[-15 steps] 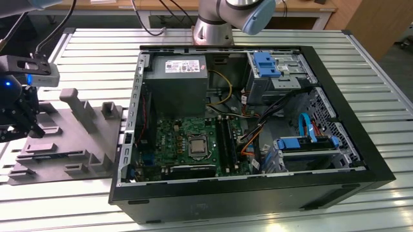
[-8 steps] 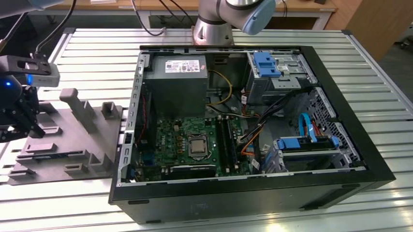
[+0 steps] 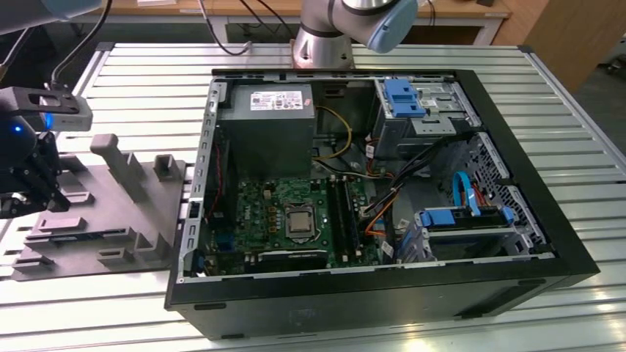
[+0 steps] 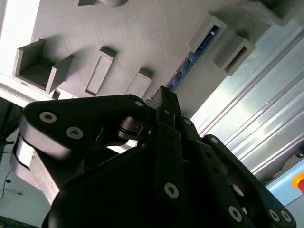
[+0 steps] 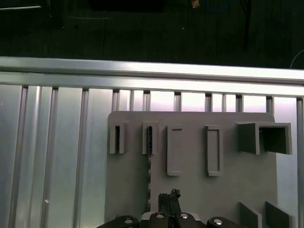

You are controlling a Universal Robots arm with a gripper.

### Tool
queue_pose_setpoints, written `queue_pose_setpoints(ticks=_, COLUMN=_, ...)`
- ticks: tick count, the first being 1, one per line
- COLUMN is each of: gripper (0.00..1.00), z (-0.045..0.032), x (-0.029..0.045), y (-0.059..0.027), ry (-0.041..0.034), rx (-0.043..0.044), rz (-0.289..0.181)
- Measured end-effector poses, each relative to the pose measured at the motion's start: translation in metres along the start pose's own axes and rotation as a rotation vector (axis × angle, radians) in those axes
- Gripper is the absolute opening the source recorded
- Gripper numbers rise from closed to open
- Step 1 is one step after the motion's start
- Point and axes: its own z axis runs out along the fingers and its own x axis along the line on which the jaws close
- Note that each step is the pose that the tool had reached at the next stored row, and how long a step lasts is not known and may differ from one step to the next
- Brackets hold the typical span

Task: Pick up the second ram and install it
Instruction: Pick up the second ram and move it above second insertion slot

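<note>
Pick-up not yet done: second ram [image 4: 189, 64] sits on edge in narrow slot of grey fixture [image 5: 190, 190]. Gripper [image 5: 169, 195] hovers over fixture near that slot, fingers pressed together, holding nothing. Grasp and install into open computer case [image 3: 391, 293] beside fixture both left.

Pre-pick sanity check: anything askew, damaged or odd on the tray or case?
Nothing stands out. The ram sits on edge in its tray slot, the gripper hangs above the tray close to it, and the case lies open.
</note>
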Motion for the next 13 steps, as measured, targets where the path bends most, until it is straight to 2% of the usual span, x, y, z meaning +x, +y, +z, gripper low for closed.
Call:
queue_pose_setpoints(ticks=6, gripper=0.11, z=0.0039, x=0.0021, y=-0.0001, ry=0.0004, rx=-0.0002, rz=-0.008)
queue_pose_setpoints(ticks=13, gripper=0.11, z=0.0082, x=0.0044, y=-0.0001, ry=-0.0016, rx=0.0011, rz=0.044)
